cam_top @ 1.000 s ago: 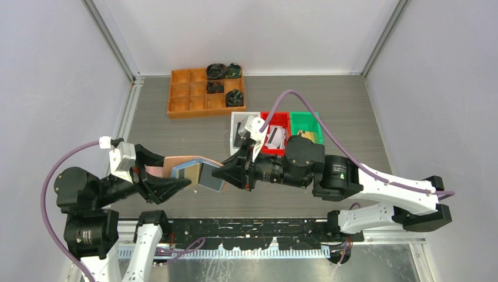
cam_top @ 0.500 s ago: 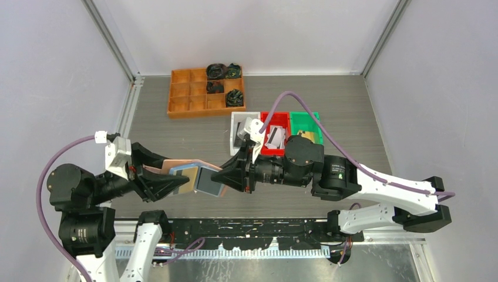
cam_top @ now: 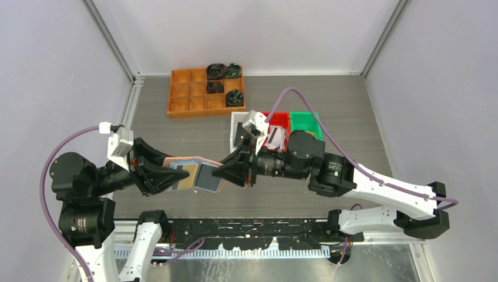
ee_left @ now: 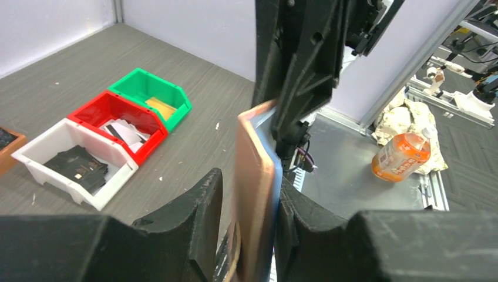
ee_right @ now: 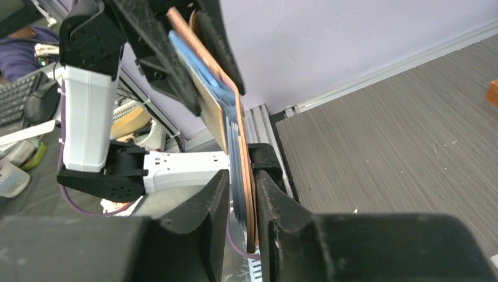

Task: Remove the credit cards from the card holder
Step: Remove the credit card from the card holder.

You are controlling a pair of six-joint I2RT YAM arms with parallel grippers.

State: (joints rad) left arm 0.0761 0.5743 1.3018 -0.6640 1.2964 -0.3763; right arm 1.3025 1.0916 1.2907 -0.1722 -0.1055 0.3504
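Observation:
The salmon-pink card holder hangs open above the table between my two grippers. Its light blue pocket holds a tan-yellow credit card; a dark pocket lies to the right. My left gripper is shut on the holder's left half, seen edge-on in the left wrist view between the fingers. My right gripper is shut on the right half, seen edge-on in the right wrist view. The tan card shows there too.
A white bin with dark cards, a red bin with whitish cards and a green bin with a tan card stand behind the right arm. An orange compartment tray with black coiled bundles is at the back.
Both arms shifted slightly: the left wrist rose and moved right a little, and the right arm moved a little toward the back. The open holder stays held by both.

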